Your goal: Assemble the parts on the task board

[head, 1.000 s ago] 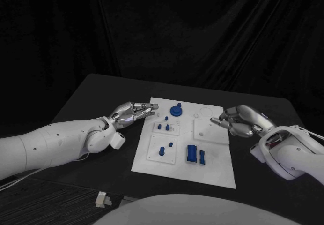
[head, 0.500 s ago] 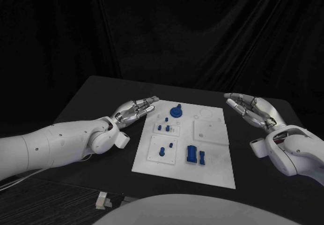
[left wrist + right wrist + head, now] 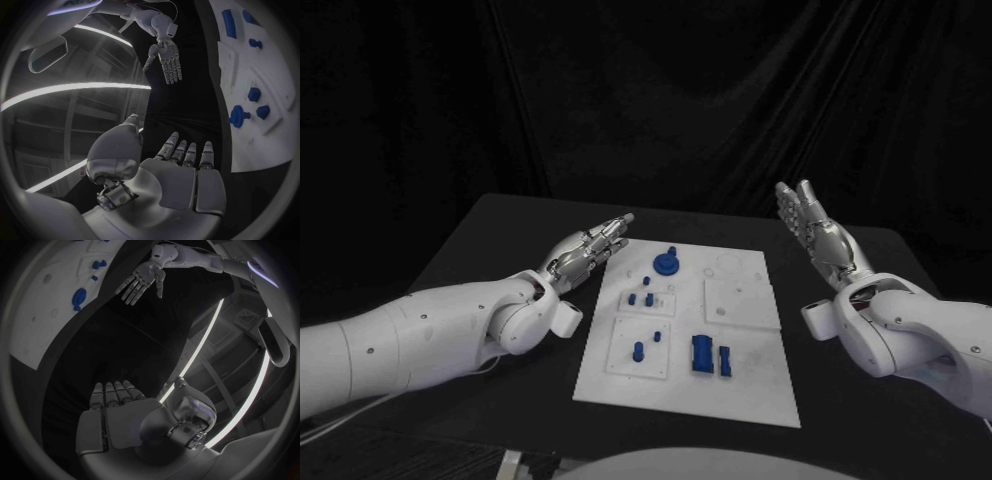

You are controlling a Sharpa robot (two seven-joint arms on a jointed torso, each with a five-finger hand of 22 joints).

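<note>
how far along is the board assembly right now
Hard to call anything finished: several blue parts sit on the task board, but whether they are seated or loose cannot be told. Nothing is in hand: the left hand and right hand are both open with fingers extended, at either side of the board. Any remaining assembly needs a part grasped first.

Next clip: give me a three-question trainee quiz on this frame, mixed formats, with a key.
1. True or false: the left robot hand holds a blue part.
2. Multiple choice: the board lies (a) between the two robot hands, (b) wholly to the left of both, (c) under the right robot hand.
3. Fill in: the round knobbed part sits near the board's ___ edge, far or near from the robot.

Key: 1 false, both robot hands are open and hold nothing; 2 a; 3 far.
</note>
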